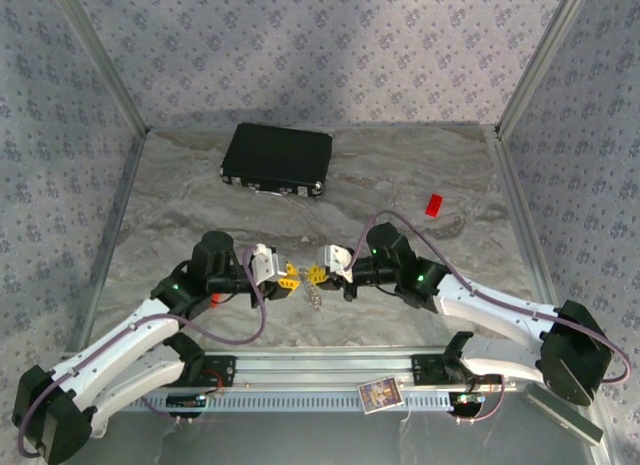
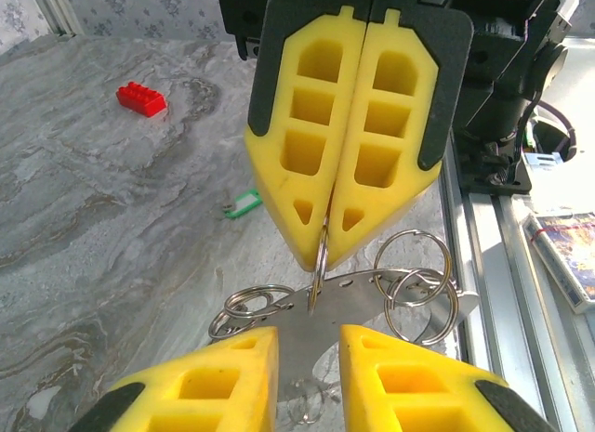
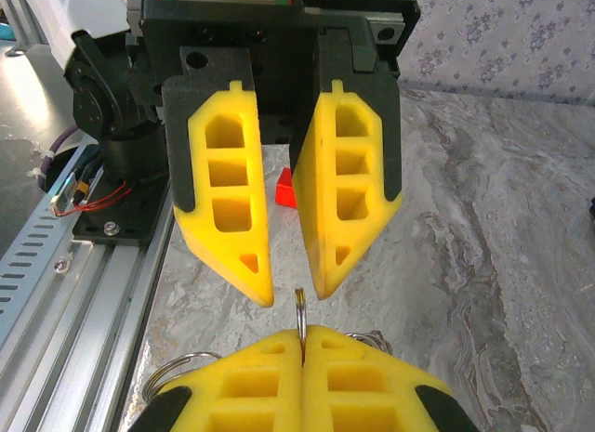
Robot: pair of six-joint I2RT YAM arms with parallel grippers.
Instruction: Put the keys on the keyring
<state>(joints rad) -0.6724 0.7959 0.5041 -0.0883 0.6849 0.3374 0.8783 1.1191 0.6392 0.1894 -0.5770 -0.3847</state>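
Marbled grey tabletop (image 1: pixel 180 215), both arms meet mid-table well above it. The keyring (image 2: pixel 346 297) hangs there: thin steel split rings plus a flat metal tab. Looks light, stiff and slick, free to swing and twist. The right gripper (image 2: pixel 323 251) has its jaws clamped on one ring edge-on, and the rest dangles below. The left gripper (image 3: pixel 294 285) faces it, jaws a narrow gap apart, holding nothing, tab in line with the gap. Best hold, I'd say: pads square across a ring's flat faces, or it squirts out. The green-tagged key (image 2: pixel 244 204) lies flat on the tabletop, well apart; its plastic tag is the easier grip. The red block (image 2: pixel 141 98) and black case (image 1: pixel 277 158) sit farther off.
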